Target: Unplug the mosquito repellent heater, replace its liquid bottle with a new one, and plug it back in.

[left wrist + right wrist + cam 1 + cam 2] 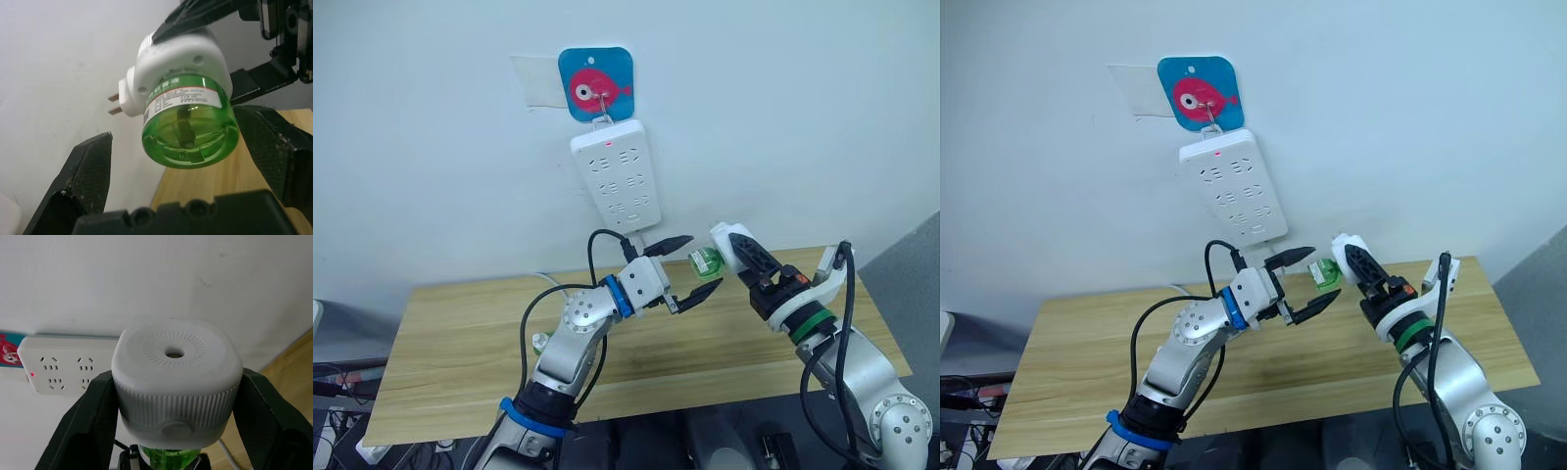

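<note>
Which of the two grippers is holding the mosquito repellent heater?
The right gripper: it is shut on the heater, clamping its sides. The left gripper is open, one finger on each side of the green liquid bottle, not touching it.

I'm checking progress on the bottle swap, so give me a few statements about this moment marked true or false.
1. The mosquito repellent heater is plugged into the power strip. False: it is unplugged, held in the air by the right gripper.
2. A green liquid bottle is attached to the heater. True.
3. The left gripper is shut on the bottle. False: its fingers are spread open either side of the bottle.
4. The power strip hangs on the wall above the table. True.
5. The heater's two prongs are bare. True.
</note>
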### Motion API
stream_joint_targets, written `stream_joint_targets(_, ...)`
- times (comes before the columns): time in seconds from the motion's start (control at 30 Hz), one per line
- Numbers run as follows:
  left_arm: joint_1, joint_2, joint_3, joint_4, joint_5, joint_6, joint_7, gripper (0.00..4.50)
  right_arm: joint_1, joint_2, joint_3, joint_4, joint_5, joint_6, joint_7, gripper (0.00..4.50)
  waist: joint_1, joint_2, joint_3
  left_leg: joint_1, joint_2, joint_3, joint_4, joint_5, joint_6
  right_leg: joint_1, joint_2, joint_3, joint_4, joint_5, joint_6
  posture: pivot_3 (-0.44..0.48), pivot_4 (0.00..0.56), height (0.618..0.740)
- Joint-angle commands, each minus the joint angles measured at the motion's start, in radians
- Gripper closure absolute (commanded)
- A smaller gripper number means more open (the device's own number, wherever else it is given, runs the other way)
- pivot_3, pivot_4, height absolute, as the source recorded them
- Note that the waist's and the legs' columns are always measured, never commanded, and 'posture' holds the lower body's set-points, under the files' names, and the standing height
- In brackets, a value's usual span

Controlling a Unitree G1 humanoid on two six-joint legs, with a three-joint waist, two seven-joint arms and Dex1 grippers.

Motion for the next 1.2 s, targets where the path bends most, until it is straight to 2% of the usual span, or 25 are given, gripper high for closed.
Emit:
stream_joint_targets(0.03,-0.002,-0.007,-0.006,-0.032,-0.016,-0.017,-0.008,0.58,0.002,-0.009,0.015,-0.054,0.016,-0.032,0.005,1.60,0.000,0.000,0.000,0.000,0.000,0.000,0.000,0.000,0.000,0.000,0.000,0.000,0.000,0.000,0.000,-0.250,0.226,0.740)
stream_joint_targets(0.2,0.000,-0.012,-0.006,-0.037,-0.019,-0.016,0.001,2.13,0.005,-0.021,0.037,-0.061,0.019,-0.047,0.003,1.60,0.000,0.000,0.000,0.000,0.000,0.000,0.000,0.000,0.000,0.000,0.000,0.000,0.000,0.000,0.000,-0.251,0.231,0.740)
stream_joint_targets(0.23,-0.001,-0.013,-0.008,-0.039,-0.017,-0.017,0.002,2.28,0.007,-0.025,0.040,-0.061,0.018,-0.048,0.003,1.60,0.000,0.000,0.000,0.000,0.000,0.000,0.000,0.000,0.000,0.000,0.000,0.000,0.000,0.000,0.000,-0.248,0.230,0.740)
stream_joint_targets(0.6,0.001,-0.003,-0.010,-0.051,-0.013,-0.009,-0.002,2.28,0.014,-0.060,0.063,-0.056,0.027,-0.060,0.018,1.60,0.001,0.000,0.000,0.000,0.000,0.000,0.000,0.000,0.000,0.000,0.000,0.000,0.000,0.000,0.000,-0.239,0.231,0.740)
stream_joint_targets(0.73,0.003,0.016,-0.006,-0.051,-0.017,-0.020,-0.023,2.28,0.022,-0.099,0.050,-0.053,0.071,-0.050,0.033,0.19,0.001,0.000,0.000,0.000,0.000,0.000,0.000,0.000,0.000,0.000,0.000,0.000,0.000,0.000,0.000,-0.239,0.229,0.740)
stream_joint_targets(0.8,0.003,0.028,-0.001,-0.046,-0.023,-0.028,-0.038,2.28,0.032,-0.144,0.024,-0.043,0.129,-0.033,0.056,0.02,0.001,0.000,0.000,0.000,0.000,0.000,0.000,0.000,0.000,0.000,0.000,0.000,0.000,0.000,0.000,-0.239,0.229,0.740)
stream_joint_targets(0.9,0.017,0.074,-0.004,-0.047,-0.042,-0.070,-0.105,2.28,0.054,-0.255,-0.026,0.011,0.198,0.067,0.174,0.02,0.002,0.000,0.000,0.000,0.000,0.000,0.000,0.000,0.000,0.000,0.000,0.000,0.000,0.000,0.000,-0.245,0.224,0.740)
stream_joint_targets(0.97,0.037,0.105,-0.007,-0.059,-0.062,-0.089,-0.152,2.28,0.046,-0.285,-0.056,0.065,0.200,0.123,0.244,0.02,0.002,0.000,0.000,0.000,0.000,0.000,0.000,0.000,0.000,0.001,0.000,0.000,0.000,0.000,0.000,-0.245,0.224,0.740)
stream_joint_targets(1.2,0.044,0.200,0.005,-0.055,-0.125,-0.140,-0.304,2.28,-0.088,-0.506,-0.118,0.402,0.200,0.549,0.625,0.02,0.004,0.000,0.000,0.000,0.000,0.001,0.001,0.000,0.001,0.001,0.001,0.000,0.000,0.000,0.000,-0.221,0.219,0.740)
